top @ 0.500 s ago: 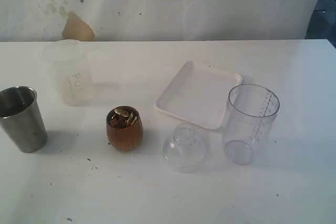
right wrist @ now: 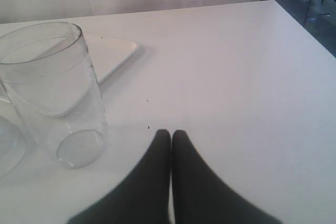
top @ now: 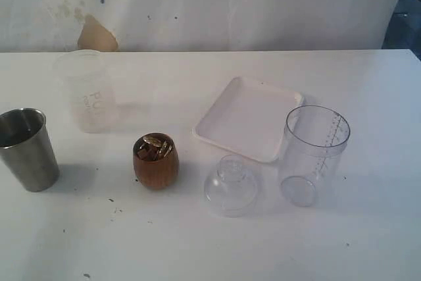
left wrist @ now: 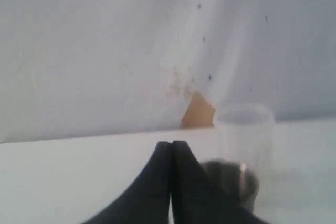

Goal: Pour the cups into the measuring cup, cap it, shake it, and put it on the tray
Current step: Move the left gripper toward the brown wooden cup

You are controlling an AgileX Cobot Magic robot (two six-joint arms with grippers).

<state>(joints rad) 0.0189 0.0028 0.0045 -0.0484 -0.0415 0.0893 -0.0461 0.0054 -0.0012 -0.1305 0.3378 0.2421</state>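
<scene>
Right gripper [right wrist: 171,132] (jaws together) near measuring cup [right wrist: 50,94].

On my table [top: 368,228] the tumbler [top: 26,149] stands far left, frosted cup [top: 85,91] behind it, wood cup [top: 156,161] mid, lid [top: 230,186] and measuring cup [top: 314,156] right, tray [top: 250,118] behind them.

The frosted cup [top: 85,90] carries faint pale lettering running down its side. The large letters "PU" can be made out in the exterior view, and a line of smaller print beside them is too faint to read. The measuring cup [top: 314,156] bears a printed graduation scale of tick marks down its wall, but any figures beside them are too small to read. Both wrist views show no legible text.
</scene>
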